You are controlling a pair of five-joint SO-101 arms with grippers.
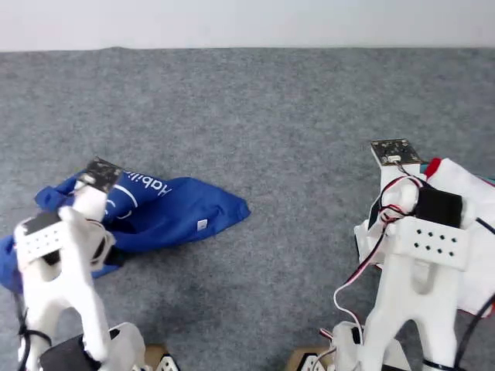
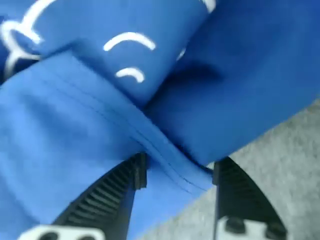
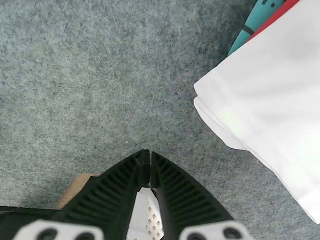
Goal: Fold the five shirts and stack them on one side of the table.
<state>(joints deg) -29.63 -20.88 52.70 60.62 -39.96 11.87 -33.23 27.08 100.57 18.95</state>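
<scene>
Ribbed black plastic fingers (image 2: 131,176) of the left gripper (image 2: 176,175) stand spread apart. They straddle a stitched hem fold of the blue shirt (image 2: 75,125) without pinching it. This shirt is soft, smooth knit with curved white print, and it lies crumpled near the table's (image 1: 271,116) left edge, toward the front-left corner. It forms a long lump with its long axis running roughly along the front edge. It tapers to a blunt point aimed at the middle of the table, and the bunched, wider end sits under the left arm (image 1: 69,263).

The right gripper (image 3: 150,162) has the same toothed black fingers, pressed tightly together with nothing between them. It hangs over the bare grey, felt-like table surface near the corner of the white shirt (image 3: 270,100). That shirt is folded flat with clean layered edges and lies at the right edge of the table. Slivers of red cloth (image 3: 280,15) and teal cloth (image 3: 257,17) peek out from beneath it.
</scene>
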